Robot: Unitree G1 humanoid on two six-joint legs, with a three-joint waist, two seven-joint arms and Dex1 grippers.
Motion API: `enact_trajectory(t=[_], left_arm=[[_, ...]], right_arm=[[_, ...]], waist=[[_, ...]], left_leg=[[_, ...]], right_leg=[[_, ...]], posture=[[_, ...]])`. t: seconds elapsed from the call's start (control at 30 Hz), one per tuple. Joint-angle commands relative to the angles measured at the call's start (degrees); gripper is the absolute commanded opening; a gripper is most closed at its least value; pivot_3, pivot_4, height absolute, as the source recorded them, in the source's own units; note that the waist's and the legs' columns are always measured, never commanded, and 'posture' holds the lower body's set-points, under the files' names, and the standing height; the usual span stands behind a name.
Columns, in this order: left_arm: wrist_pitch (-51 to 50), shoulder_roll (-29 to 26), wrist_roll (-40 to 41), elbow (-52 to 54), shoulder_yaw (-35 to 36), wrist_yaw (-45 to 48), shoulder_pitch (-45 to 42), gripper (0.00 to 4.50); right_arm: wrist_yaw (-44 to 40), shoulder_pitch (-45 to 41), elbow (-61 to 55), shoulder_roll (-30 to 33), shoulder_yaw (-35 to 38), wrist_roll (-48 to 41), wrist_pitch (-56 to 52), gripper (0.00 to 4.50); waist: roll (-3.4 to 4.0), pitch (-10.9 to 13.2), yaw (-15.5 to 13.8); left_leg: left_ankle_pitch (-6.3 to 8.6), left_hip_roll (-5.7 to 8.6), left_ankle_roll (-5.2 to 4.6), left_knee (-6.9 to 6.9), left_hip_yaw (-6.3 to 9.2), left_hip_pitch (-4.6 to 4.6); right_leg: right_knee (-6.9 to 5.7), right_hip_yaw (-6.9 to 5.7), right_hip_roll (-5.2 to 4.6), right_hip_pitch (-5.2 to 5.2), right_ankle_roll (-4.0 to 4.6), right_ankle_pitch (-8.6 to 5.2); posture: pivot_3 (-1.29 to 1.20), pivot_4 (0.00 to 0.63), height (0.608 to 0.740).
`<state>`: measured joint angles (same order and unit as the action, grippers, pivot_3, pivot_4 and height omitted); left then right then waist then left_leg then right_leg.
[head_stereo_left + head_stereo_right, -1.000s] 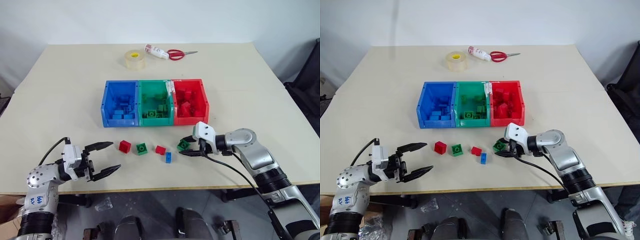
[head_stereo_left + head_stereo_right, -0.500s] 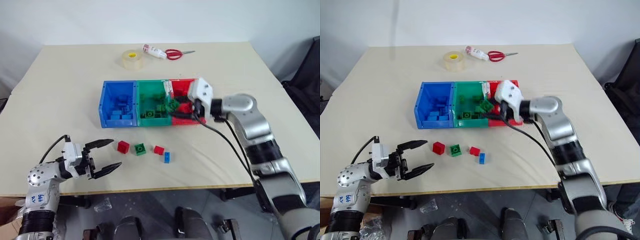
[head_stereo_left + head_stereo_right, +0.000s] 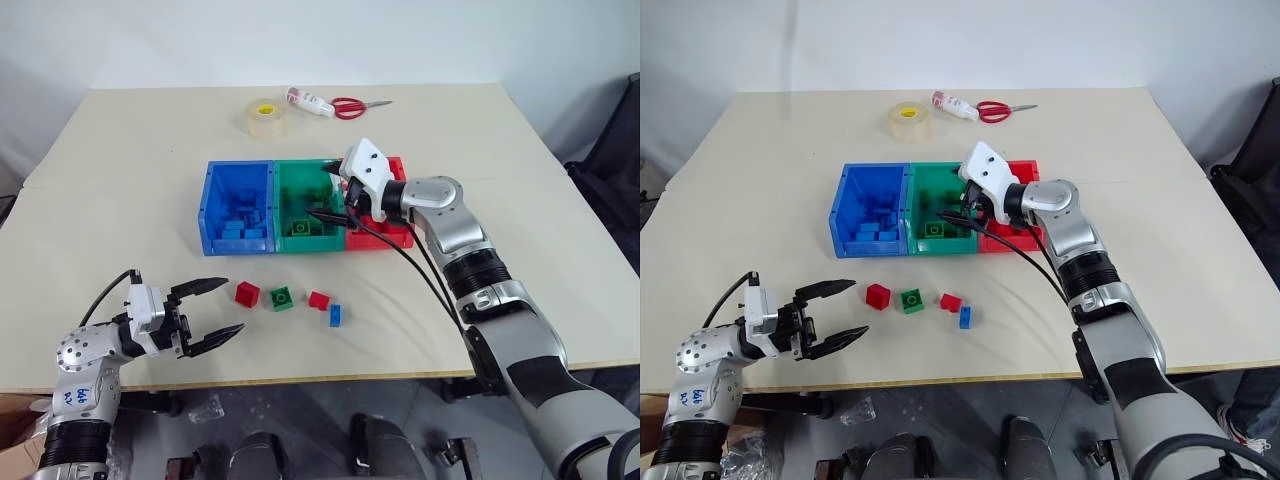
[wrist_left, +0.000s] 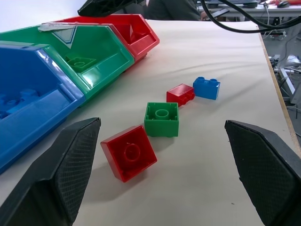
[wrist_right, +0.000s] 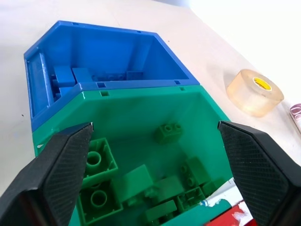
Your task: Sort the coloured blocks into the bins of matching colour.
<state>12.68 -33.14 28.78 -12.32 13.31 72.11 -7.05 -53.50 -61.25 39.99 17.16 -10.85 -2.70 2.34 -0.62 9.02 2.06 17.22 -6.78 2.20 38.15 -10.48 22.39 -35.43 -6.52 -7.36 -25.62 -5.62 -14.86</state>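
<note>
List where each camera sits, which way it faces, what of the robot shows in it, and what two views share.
Left and right eye views: on the head, looking forward and down on the table; both arms show.
Left wrist view: looks along the open left gripper at four loose blocks.
Right wrist view: looks down past the open right gripper into the green bin.
Shared: both wrist views show the green bin and blue bin.
</note>
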Motion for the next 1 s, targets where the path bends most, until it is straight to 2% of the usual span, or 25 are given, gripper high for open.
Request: enact_trajectory(t=[0.03, 0.2, 0.37, 0.5, 0.63, 0.8, 1.0], left_arm=[[0.4, -0.5, 0.8, 0.1, 0.6, 0.6, -0.6, 4.5], [0.4, -0.5, 0.7, -1.2, 0.4, 1.7, -1.6, 4.5], [0.0, -1.3, 1.0, -2.2, 0.6, 2.7, -2.4, 4.5], [-0.1, -1.9, 1.2, -3.4, 1.0, 3.8, -2.7, 4.5], [-0.1, -2.5, 1.4, -4.6, 1.5, 5.0, -3.0, 4.5], [0.1, -2.8, 1.4, -5.7, 1.7, 5.8, -3.4, 4.5], [0.2, -2.5, 1.2, -5.7, 1.5, 5.4, -4.0, 4.5]], right_arm=[[-3.9, 4.2, -9.2, 3.4, 1.9, -2.7, -1.4, 4.47], [-11.4, 16.6, -27.1, 10.8, 3.2, -8.8, -7.7, 4.47], [-15.5, 30.1, -41.1, 20.5, 7.2, -14.4, -14.5, 4.47], [-17.1, 41.1, -47.6, 28.4, 13.5, -17.9, -18.0, 4.47], [-18.2, 49.5, -49.2, 34.5, 20.0, -19.5, -19.0, 4.47], [-18.2, 52.4, -49.3, 37.1, 22.3, -20.1, -18.7, 4.47], [-16.5, 47.7, -50.5, 34.8, 17.1, -19.5, -20.0, 4.47]], waist=[[0.0, 0.0, -0.2], [0.0, 0.0, -0.4], [-0.02, 0.0, -0.5], [-0.02, 0.0, -0.5], [-0.03, 0.0, -0.5], [-0.04, 0.0, -0.4], [-0.06, 0.0, -0.5]], left_leg=[[0.0, 0.01, 0.0, 0.01, 0.0, 0.0], [0.02, 0.01, 0.0, 0.01, 0.01, 0.01], [0.02, 0.01, -0.01, 0.01, 0.02, 0.0], [0.03, 0.01, -0.01, 0.01, 0.03, -0.02], [0.03, 0.01, -0.02, 0.01, 0.03, -0.04], [0.03, 0.01, -0.02, 0.01, 0.02, -0.1], [0.03, 0.01, -0.02, 0.03, 0.02, -0.09]], right_leg=[[0.01, 0.0, -0.01, 0.0, 0.0, 0.0], [0.03, 0.0, -0.02, 0.01, 0.0, 0.0], [0.05, 0.0, -0.01, 0.01, 0.0, 0.0], [0.1, 0.0, -0.01, 0.03, 0.0, 0.0], [0.38, 0.0, -0.02, 0.04, 0.0, 0.0], [0.39, 0.0, -0.01, 0.08, 0.0, 0.0], [0.38, 0.01, -0.04, 0.08, 0.0, 0.0]], posture=[[0.0, 0.15, 0.74], [0.0, 0.15, 0.74], [0.0, 0.15, 0.74], [0.0, 0.15, 0.74], [0.0, 0.15, 0.74], [0.0, 0.15, 0.74], [0.0, 0.15, 0.74]])
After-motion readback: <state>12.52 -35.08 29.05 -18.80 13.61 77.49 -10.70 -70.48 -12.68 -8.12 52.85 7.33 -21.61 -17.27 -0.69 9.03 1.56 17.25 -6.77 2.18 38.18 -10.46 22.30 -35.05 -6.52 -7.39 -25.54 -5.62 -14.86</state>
